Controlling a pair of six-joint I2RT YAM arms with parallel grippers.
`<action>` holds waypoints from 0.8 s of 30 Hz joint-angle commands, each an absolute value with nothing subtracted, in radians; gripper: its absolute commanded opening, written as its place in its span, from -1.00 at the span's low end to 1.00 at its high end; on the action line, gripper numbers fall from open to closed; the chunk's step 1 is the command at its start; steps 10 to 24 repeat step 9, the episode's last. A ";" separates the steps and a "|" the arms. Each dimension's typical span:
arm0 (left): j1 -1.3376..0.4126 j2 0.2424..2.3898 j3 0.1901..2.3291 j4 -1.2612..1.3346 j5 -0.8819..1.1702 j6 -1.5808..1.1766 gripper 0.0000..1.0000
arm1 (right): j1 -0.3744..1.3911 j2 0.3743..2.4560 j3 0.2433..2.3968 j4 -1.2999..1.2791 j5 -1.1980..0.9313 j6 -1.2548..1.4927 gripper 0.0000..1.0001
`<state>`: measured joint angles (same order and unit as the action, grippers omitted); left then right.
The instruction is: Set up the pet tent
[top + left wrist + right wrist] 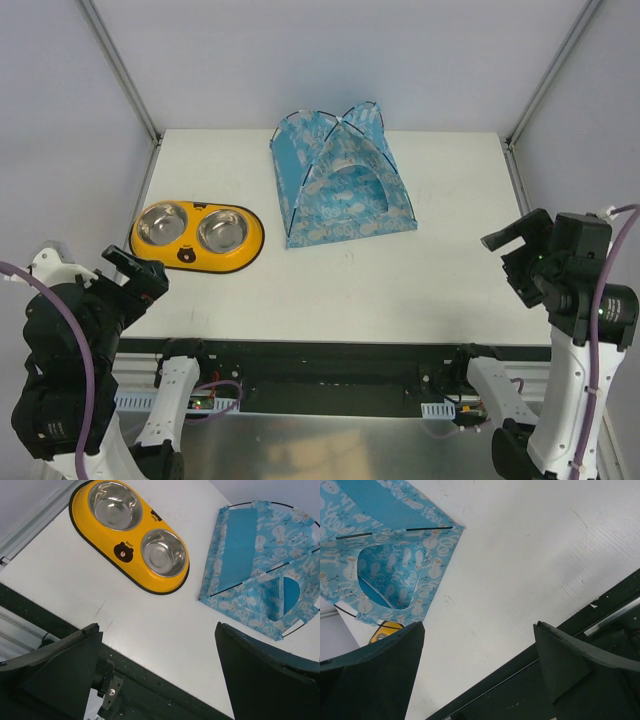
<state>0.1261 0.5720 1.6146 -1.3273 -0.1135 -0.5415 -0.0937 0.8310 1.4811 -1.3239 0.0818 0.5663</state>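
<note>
The pet tent, light blue with white print and black poles, stands erected at the back middle of the white table, its round door facing the front. It also shows in the left wrist view and in the right wrist view. My left gripper is open and empty above the table's front left corner, far from the tent. My right gripper is open and empty at the table's right front edge, also apart from the tent.
A yellow double bowl with two steel dishes lies left of the tent; it also shows in the left wrist view. A black rail runs along the table's front edge. Frame posts stand at the back corners.
</note>
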 commanded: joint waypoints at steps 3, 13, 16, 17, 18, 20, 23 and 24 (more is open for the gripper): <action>0.132 0.551 1.628 -1.624 -0.112 -0.560 0.98 | -0.089 0.782 1.491 -1.424 0.046 0.592 0.98; 0.132 0.546 1.617 -1.631 -0.107 -0.558 0.98 | -0.087 0.759 1.474 -1.430 0.037 0.580 0.98; 0.132 0.546 1.617 -1.631 -0.107 -0.558 0.98 | -0.087 0.759 1.474 -1.430 0.037 0.580 0.98; 0.132 0.546 1.617 -1.631 -0.107 -0.558 0.98 | -0.087 0.759 1.474 -1.430 0.037 0.580 0.98; 0.132 0.546 1.617 -1.631 -0.107 -0.558 0.98 | -0.087 0.759 1.474 -1.430 0.037 0.580 0.98; 0.132 0.546 1.617 -1.631 -0.107 -0.558 0.98 | -0.087 0.759 1.474 -1.430 0.037 0.580 0.98; 0.132 0.546 1.617 -1.631 -0.107 -0.558 0.98 | -0.087 0.759 1.474 -1.430 0.037 0.580 0.98; 0.132 0.546 1.617 -1.631 -0.107 -0.558 0.98 | -0.087 0.759 1.474 -1.430 0.037 0.580 0.98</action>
